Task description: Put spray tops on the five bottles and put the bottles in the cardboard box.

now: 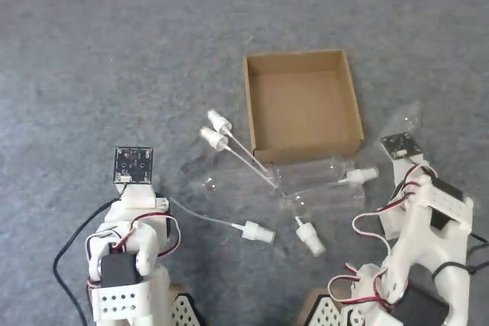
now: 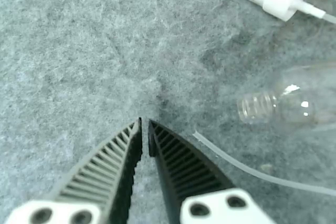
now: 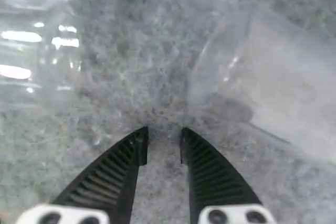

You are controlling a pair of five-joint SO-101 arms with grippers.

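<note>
Found four clear bottles lying on their sides on the grey carpet (image 1: 92, 66); could not make out a fifth. Located the first bottle (image 2: 278, 106) just ahead of the left gripper (image 2: 145, 124), off toward the other arm, threaded neck bare. Located the second bottle (image 1: 309, 170) ahead of the right gripper (image 3: 163, 132), toward the left arm's side, just beside the near wall of the cardboard box (image 1: 302, 104), with a white spray top (image 1: 359, 175) at its neck end; could not tell whether screwed on. Located the third bottle (image 1: 321, 202) just beside the second, on the side nearer the arms. Located the fourth bottle (image 3: 273, 82) close ahead of the right gripper, outside the box and near its side wall.

Counted four loose tops. Found the first loose top (image 1: 220, 121) and second loose top (image 1: 214, 140) side by side, well ahead of the left gripper, long tubes running toward the bottles. Found the third loose top (image 1: 258, 232) between the arms, its dip tube (image 2: 252, 172) passing just beside the left gripper's fingers. Found the fourth loose top (image 1: 309, 237) near the third, closer to the right arm.

Left gripper: fingers drawn together to a thin slit, gripping nothing. Right gripper: fingers slightly apart, gripping nothing. Box upright, open side up, bare floor showing
</note>
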